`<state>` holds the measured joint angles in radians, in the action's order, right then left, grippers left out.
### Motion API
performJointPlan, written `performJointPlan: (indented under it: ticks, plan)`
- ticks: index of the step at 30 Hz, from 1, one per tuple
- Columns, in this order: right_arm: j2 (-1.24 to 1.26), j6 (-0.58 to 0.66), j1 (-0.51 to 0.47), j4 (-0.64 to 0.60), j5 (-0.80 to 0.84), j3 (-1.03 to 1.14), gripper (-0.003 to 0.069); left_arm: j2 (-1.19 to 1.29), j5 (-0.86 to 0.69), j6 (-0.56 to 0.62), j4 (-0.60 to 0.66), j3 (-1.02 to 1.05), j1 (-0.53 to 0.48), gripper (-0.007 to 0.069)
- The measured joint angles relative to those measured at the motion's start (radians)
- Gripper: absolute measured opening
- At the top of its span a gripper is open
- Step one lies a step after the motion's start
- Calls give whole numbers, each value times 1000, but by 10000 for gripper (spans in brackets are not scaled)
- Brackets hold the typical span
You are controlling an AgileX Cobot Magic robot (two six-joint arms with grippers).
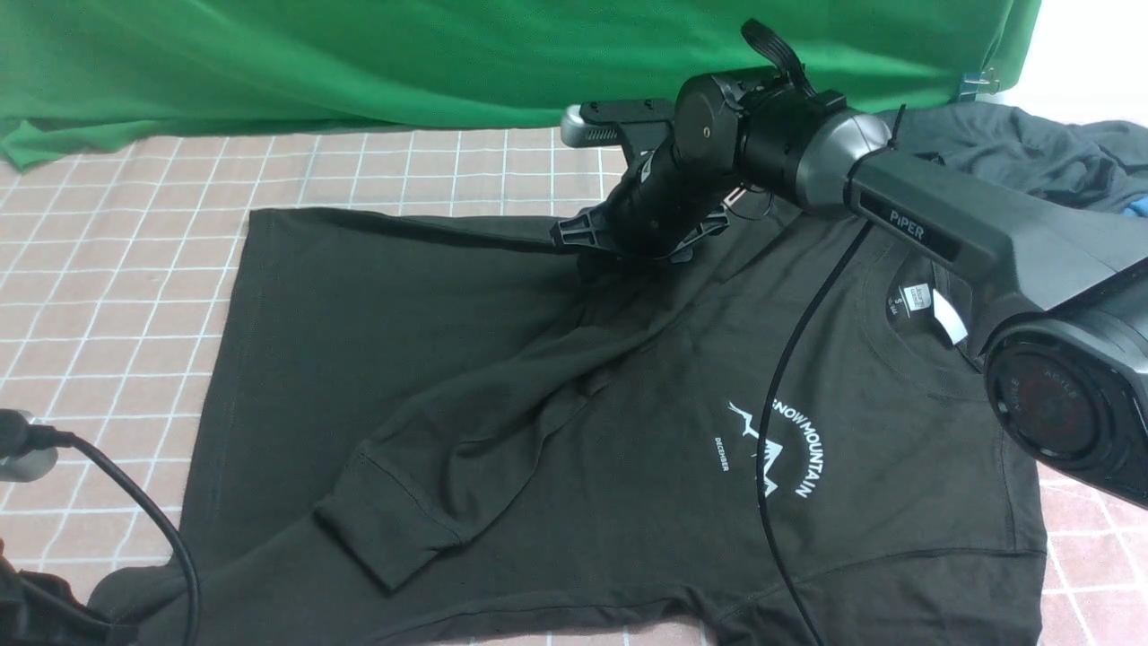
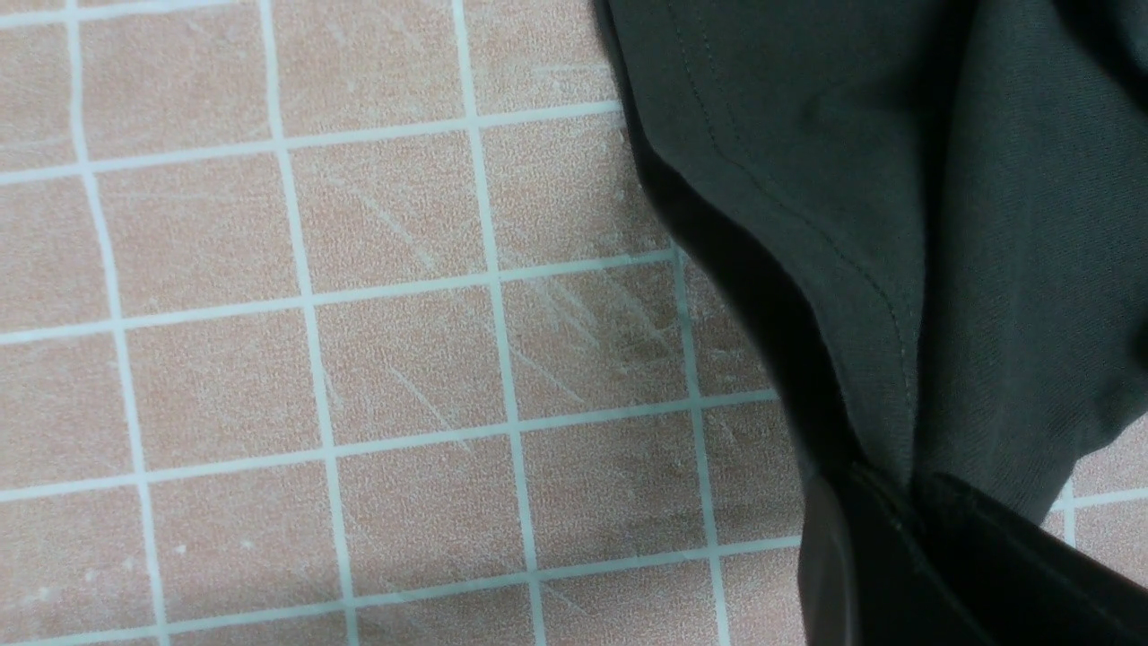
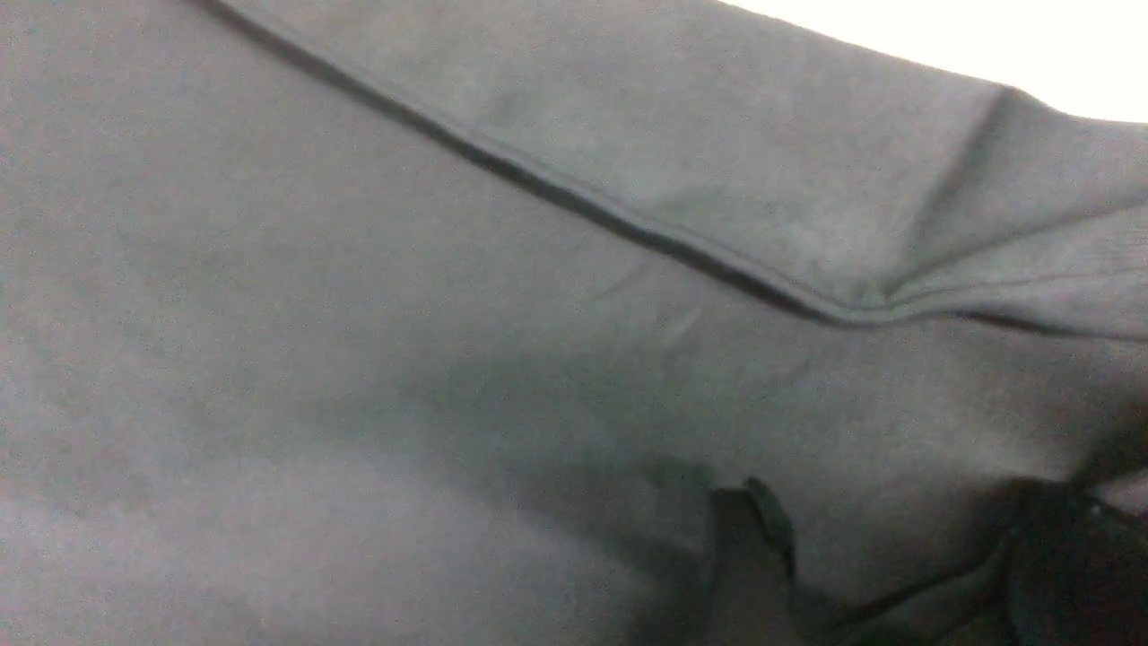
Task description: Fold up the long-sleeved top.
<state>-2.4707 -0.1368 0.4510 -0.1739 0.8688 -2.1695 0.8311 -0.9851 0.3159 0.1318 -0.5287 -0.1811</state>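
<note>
The black long-sleeved top (image 1: 556,431) lies spread on the table, white "SNOW MOUNTAIN" print (image 1: 780,449) up and neck label (image 1: 915,296) at the right. One sleeve lies folded across the body, its cuff (image 1: 386,529) near the front. My right gripper (image 1: 619,242) is down on the top's far edge; in the right wrist view it (image 3: 897,556) is open, fingers spread on the cloth (image 3: 448,314). My left gripper (image 2: 897,502) is shut on a hemmed edge of the top (image 2: 852,179), low over the table; in the front view it is hidden at the lower left.
A green backdrop (image 1: 448,54) hangs behind the pink grid-patterned table cover (image 1: 108,269). A dark grey garment (image 1: 1013,148) and a bit of blue cloth (image 1: 1139,206) lie at the back right. A black cable (image 1: 143,520) curves at the front left.
</note>
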Motion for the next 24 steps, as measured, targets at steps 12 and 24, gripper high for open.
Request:
performJointPlan:
  ticks: [12,24]
  plan:
    - [-11,13,0,16,-7,-2,195,0,0,2,0,0,0,39]
    - [-8,115,1,16,33,-17,28,0,0,1,15,0,0,39]
